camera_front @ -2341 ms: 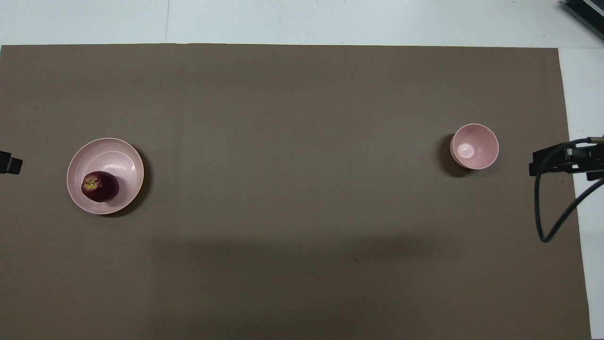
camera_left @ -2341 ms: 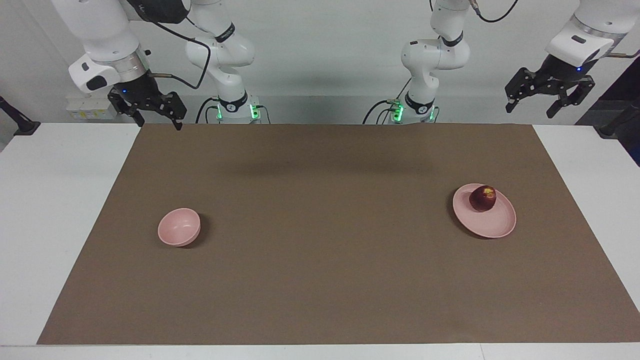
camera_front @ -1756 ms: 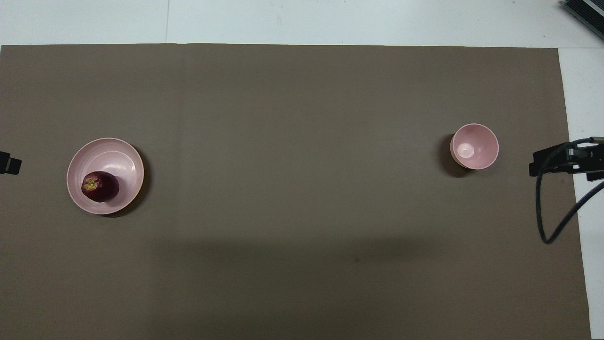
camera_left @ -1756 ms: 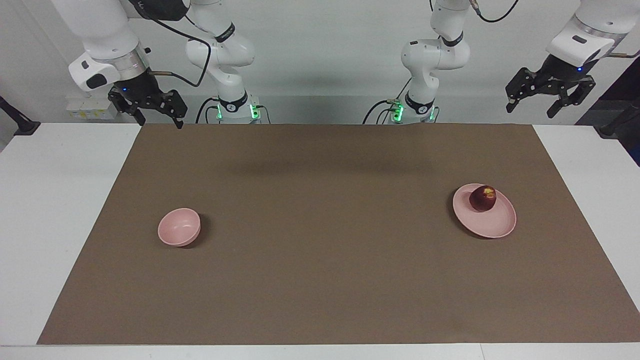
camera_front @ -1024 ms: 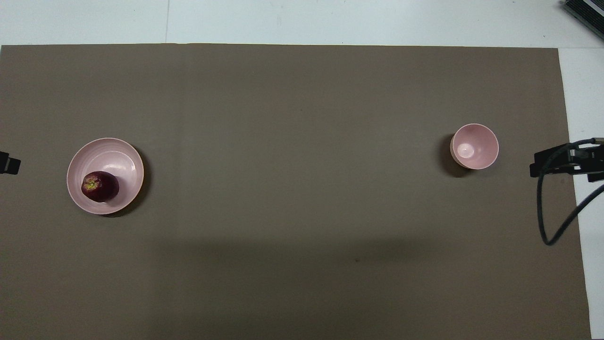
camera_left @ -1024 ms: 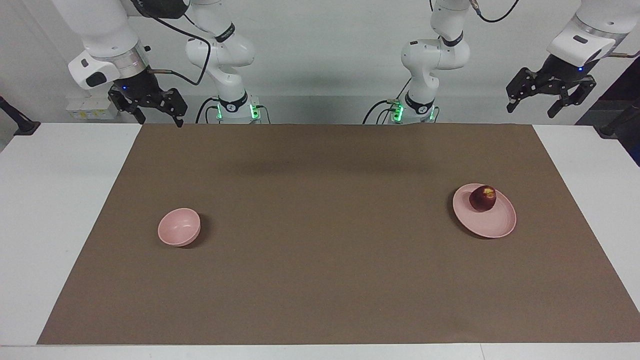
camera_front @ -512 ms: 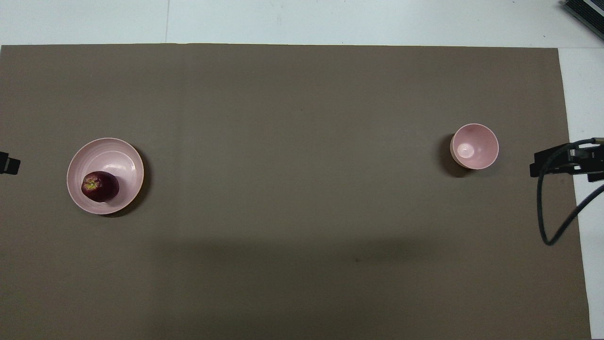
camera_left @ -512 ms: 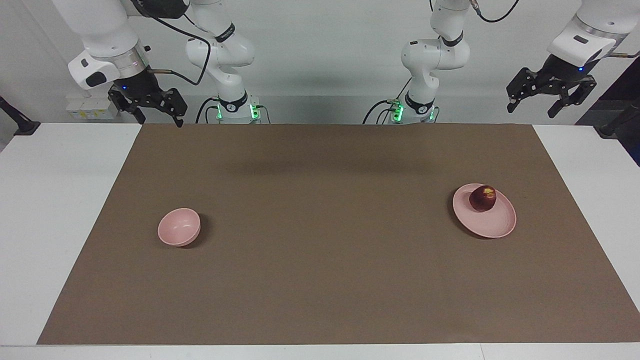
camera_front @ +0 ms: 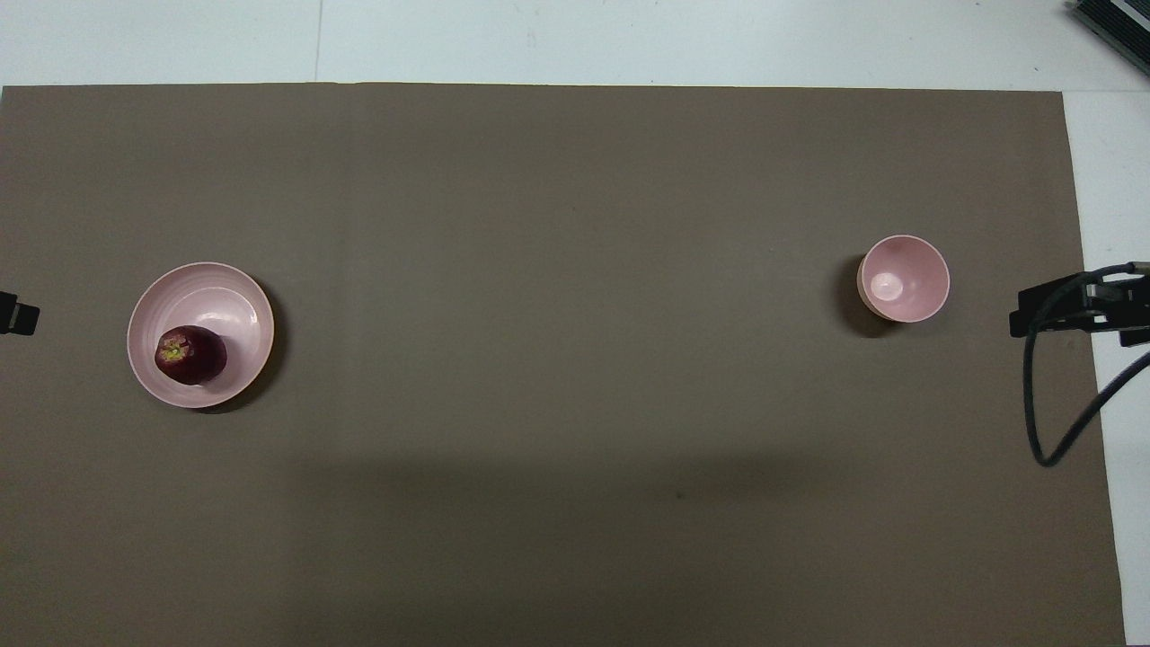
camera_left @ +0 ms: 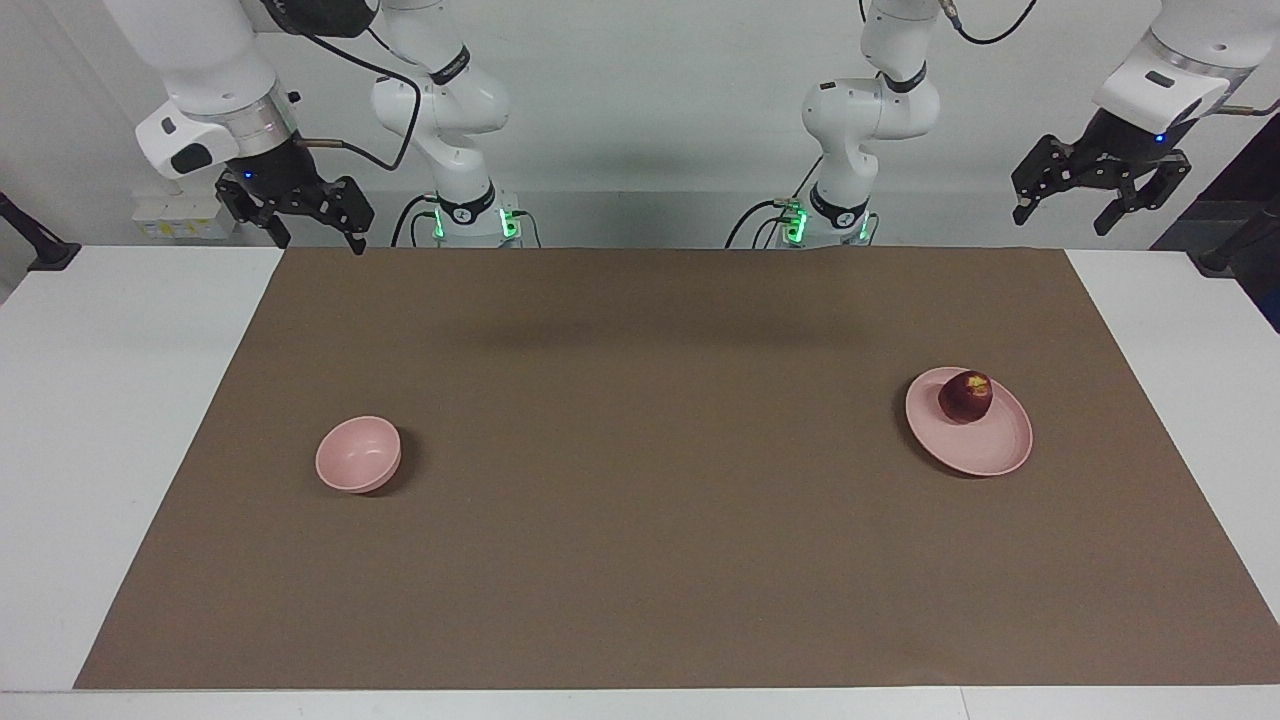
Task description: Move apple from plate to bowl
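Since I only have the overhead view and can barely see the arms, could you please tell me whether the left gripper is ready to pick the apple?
Observer: The left gripper hangs open, raised high at its own end of the table, touching neither the apple nor the plate.
Operator: Thank you. And the right gripper?
Observer: The right gripper is open too, raised at the right arm's end, not over the bowl.

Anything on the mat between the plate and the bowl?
Nothing: both views show only bare brown mat between the plate, which holds the apple, and the bowl.
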{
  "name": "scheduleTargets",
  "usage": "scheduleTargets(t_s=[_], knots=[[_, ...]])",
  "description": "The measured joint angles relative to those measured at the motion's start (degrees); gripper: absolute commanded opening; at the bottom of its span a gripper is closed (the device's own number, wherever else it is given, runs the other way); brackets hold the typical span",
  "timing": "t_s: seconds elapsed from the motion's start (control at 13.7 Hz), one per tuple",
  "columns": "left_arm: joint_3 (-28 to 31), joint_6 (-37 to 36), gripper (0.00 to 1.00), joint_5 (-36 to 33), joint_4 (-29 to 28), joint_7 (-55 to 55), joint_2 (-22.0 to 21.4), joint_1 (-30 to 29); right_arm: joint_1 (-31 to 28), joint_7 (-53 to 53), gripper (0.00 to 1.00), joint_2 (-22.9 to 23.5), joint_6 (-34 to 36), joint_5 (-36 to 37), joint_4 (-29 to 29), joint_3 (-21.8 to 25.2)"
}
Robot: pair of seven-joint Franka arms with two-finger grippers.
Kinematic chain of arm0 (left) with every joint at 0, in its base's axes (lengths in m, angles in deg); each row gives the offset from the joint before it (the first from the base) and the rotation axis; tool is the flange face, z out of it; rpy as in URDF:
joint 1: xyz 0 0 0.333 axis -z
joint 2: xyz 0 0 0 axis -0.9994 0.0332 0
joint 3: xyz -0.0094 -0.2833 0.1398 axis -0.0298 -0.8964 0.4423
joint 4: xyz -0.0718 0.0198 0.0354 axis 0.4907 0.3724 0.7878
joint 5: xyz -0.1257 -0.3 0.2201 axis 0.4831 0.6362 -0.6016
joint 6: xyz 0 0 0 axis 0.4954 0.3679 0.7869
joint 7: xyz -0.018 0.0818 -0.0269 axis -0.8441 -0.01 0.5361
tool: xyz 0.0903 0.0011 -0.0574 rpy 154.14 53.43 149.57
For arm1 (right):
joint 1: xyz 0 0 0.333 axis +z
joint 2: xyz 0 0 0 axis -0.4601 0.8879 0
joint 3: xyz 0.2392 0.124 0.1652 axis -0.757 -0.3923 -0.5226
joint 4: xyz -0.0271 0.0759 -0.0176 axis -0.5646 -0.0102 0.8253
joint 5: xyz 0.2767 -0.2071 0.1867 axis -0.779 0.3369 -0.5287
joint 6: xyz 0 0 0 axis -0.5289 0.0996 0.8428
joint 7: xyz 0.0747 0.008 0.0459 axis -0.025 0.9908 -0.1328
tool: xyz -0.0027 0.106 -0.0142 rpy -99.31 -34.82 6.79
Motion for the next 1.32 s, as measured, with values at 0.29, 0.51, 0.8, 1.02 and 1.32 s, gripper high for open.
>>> scheduleTargets(t_s=[0.29,0.51,0.8,1.02,1.32], knots=[[0.7,4.4,1.0,0.0,-4.9,0.0,-1.3,0.0,0.0,0.0,1.0,0.0,0.0,0.0,0.0,0.0],[0.9,8.3,1.0,0.0,-8.9,0.0,-1.6,0.0,0.0,0.0,1.0,0.0,0.0,0.0,0.0,0.0],[1.3,18.6,1.0,0.0,-18.2,-0.1,-1.5,-0.1,-0.1,0.0,1.0,0.0,0.0,0.0,0.0,0.1],[2.2,26.0,1.0,0.0,-25.2,-0.7,-1.5,-0.1,-0.1,0.0,1.0,0.0,0.0,0.0,0.0,0.1],[2.5,36.7,1.0,0.0,-34.0,-0.9,-1.3,-0.1,-0.1,0.0,1.0,0.0,0.2,0.0,0.0,0.1]])
